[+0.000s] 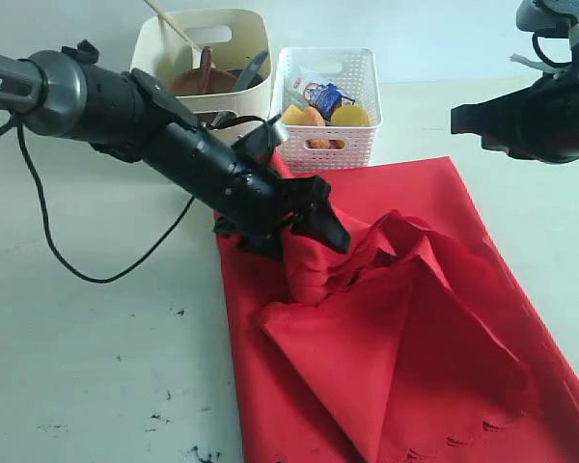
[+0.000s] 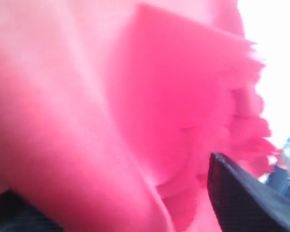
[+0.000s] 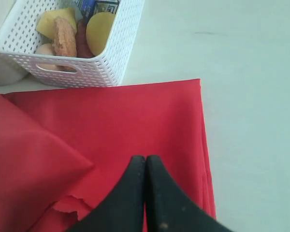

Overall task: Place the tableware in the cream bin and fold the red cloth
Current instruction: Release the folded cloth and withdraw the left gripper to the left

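The red cloth (image 1: 415, 338) lies on the table, partly folded, with a bunched ridge rising to my left gripper (image 1: 318, 227). That gripper stands open, its fingers wide apart with red fabric (image 2: 135, 96) between and over them; one dark fingertip (image 2: 232, 188) shows. The cream bin (image 1: 154, 48) stands at the back holding the tableware: a brown plate (image 1: 188, 82), a dark spoon (image 1: 206, 63), a metal knife (image 1: 251, 68) and a pale chopstick (image 1: 174, 24). My right gripper (image 3: 145, 159) is shut and empty, hovering above the cloth's far right part (image 3: 111, 116) and seen at the right edge (image 1: 463, 121).
A white lattice basket (image 1: 328, 145) with food and a milk carton stands right of the cream bin, touching the cloth's far edge; it also shows in the right wrist view (image 3: 87, 72). A black cable (image 1: 68, 260) loops over the pale table (image 1: 77, 367) at the left.
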Controlling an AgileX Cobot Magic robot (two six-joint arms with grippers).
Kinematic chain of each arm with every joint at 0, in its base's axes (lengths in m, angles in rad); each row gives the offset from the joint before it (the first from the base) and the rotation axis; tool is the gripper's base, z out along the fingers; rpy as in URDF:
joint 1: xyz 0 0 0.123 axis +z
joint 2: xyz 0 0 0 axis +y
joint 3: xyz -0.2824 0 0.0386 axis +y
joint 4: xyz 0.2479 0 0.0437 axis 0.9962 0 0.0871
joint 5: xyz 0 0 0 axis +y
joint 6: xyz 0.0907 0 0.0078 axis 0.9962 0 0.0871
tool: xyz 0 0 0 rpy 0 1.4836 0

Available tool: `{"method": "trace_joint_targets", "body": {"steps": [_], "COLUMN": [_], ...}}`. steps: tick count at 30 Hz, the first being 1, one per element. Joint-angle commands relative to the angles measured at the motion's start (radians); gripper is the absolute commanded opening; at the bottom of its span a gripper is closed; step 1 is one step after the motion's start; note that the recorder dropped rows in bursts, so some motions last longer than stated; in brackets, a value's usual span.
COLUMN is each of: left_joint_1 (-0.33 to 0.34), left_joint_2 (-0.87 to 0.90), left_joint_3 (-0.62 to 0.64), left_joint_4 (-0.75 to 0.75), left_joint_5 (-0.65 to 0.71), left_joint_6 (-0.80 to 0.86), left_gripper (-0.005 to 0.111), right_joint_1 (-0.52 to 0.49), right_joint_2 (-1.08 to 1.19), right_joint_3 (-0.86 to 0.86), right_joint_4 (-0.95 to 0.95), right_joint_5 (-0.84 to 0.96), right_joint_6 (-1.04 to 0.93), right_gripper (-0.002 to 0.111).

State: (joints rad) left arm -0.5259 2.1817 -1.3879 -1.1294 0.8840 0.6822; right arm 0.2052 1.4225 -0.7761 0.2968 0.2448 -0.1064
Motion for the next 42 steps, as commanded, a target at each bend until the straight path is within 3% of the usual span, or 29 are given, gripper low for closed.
{"method": "trace_joint_targets", "body": {"steps": [1,7,14,19,23,31,36,42], "left_joint_1": [-0.04,-0.031,0.016,0.039,0.041,0.041,0.041,0.041], "left_joint_2": [-0.003,-0.003,-0.003,-0.007,-0.009,-0.036,-0.108,-0.255], "left_joint_3": [-0.068,-0.176,-0.184,-0.184,-0.184,-0.118,-0.059,-0.002], "left_joint_4": [-0.194,-0.22,-0.184,-0.099,0.023,0.153,0.268,0.476], "left_joint_5": [0.057,0.152,0.238,0.316,0.337,0.337,0.303,0.19], "left_joint_6": [0.121,0.155,0.153,0.123,0.066,-0.015,-0.063,-0.206], "left_gripper": [0.071,0.071,0.071,0.067,0.054,0.03,0.0,0.0], "right_joint_1": [0.004,0.004,0.004,0.06,0.109,0.109,0.109,0.175], "right_joint_2": [-0.008,-0.008,-0.008,-0.008,-0.006,0.109,0.219,0.341], "right_joint_3": [0.001,0.001,0.001,0.001,0.001,0.001,-0.02,-0.116], "right_joint_4": [0.006,0.007,0.012,0.047,0.052,0.052,0.07,0.091], "right_joint_5": [-0.018,-0.01,-0.006,-0.004,-0.004,0.027,0.06,0.163], "right_joint_6": [-0.004,-0.004,-0.004,-0.089,-0.136,-0.136,-0.166,-0.23], "right_gripper": [0.0,0.0,0.0,0.0,0.0,0.0,0.0,0.0]}}
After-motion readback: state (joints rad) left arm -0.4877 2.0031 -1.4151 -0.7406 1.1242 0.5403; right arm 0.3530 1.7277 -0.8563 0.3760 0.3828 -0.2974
